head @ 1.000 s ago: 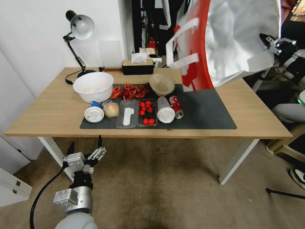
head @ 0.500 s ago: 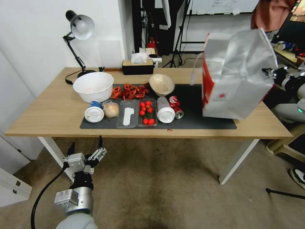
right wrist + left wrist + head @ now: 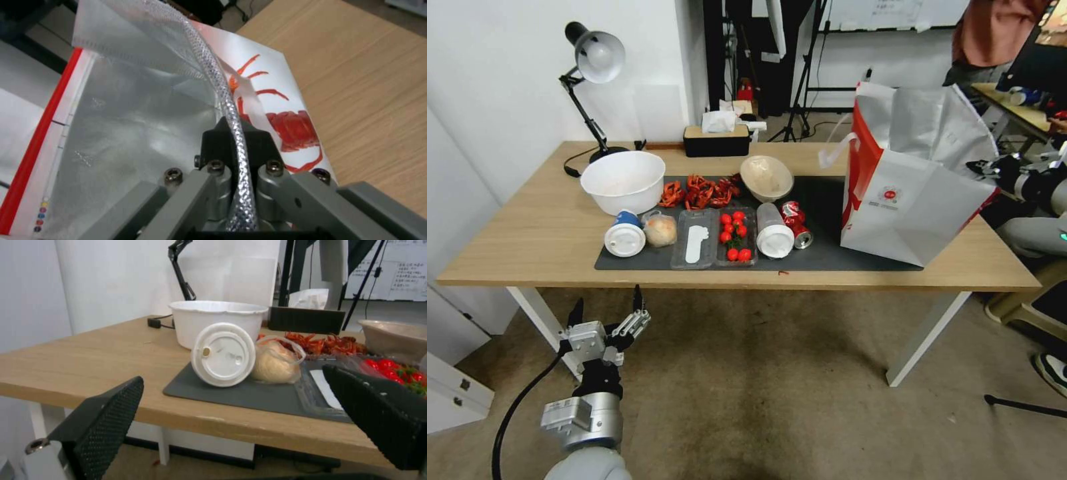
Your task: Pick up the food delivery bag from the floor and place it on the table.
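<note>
The food delivery bag, white with red sides and silver lining, stands with its mouth open on the right end of the table, partly on the dark mat. My right gripper is at the bag's right side, shut on its foil-lined rim. In the right wrist view the right gripper pinches that rim edge of the bag above the tabletop. Low before the table's left front, over the floor, hangs my left gripper, open and holding nothing. In its own wrist view the left gripper faces the table edge.
On the mat lie two lidded cups, crayfish, a tomato tray, a beige bowl and a can, with a white bowl at its left edge. A lamp and tissue box stand behind. White table legs reach the floor.
The bag has come down from high at the upper right onto the table's right end, turning upright. My right gripper lowered with it. The left arm has not moved.
</note>
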Available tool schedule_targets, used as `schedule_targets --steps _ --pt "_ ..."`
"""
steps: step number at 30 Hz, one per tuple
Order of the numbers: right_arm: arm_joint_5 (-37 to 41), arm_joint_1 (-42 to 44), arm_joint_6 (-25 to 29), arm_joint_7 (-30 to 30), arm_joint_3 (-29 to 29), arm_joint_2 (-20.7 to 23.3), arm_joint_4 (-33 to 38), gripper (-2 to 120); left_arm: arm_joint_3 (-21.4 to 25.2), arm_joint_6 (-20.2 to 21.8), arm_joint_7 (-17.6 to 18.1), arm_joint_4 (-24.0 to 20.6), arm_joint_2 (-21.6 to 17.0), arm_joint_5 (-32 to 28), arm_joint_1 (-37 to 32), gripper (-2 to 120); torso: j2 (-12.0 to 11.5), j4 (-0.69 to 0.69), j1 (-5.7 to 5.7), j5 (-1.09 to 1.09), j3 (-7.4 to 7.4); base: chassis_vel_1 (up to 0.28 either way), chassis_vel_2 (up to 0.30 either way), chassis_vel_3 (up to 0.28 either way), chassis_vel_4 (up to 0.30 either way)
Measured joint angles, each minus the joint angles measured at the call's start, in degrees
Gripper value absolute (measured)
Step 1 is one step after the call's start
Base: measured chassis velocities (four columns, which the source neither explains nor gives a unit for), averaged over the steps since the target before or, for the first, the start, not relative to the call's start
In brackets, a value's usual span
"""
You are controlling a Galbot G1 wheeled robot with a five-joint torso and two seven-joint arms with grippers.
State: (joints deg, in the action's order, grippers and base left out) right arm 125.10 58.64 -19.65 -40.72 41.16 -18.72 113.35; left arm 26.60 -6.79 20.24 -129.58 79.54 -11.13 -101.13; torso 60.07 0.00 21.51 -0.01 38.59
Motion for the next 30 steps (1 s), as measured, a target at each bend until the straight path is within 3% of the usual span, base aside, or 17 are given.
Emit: schedule_targets --steps 7,24,30 --pt "1.08 -0.94 -1.75 0.38 -0.09 2.14 -1.34 0 -0.19 -0.33 0.0 -0.32 0.22 0.5 -0.22 100 0.0 0.0 0.0 0.01 0.0 0.0 0.0 0.0 0.0" --pt "-5.45 0.78 -1.6 4.95 -0.08 1.36 -2.53 0 -0.11 -0.81 0.16 -0.97 0.04 0.73 -0.94 100 0.0 0.0 0.0 0.01 0.0 0.0 0.0 0.0 0.0" --pt "-6.66 0.75 -0.97 5.71 -0.17 1.64 -2.94 20 -0.26 -0.87 0.14 -1.09 0.34 0.99 -1.11 100 0.0 0.0 0.0 0.01 0.0 0.0 0.0 0.0 0.0"
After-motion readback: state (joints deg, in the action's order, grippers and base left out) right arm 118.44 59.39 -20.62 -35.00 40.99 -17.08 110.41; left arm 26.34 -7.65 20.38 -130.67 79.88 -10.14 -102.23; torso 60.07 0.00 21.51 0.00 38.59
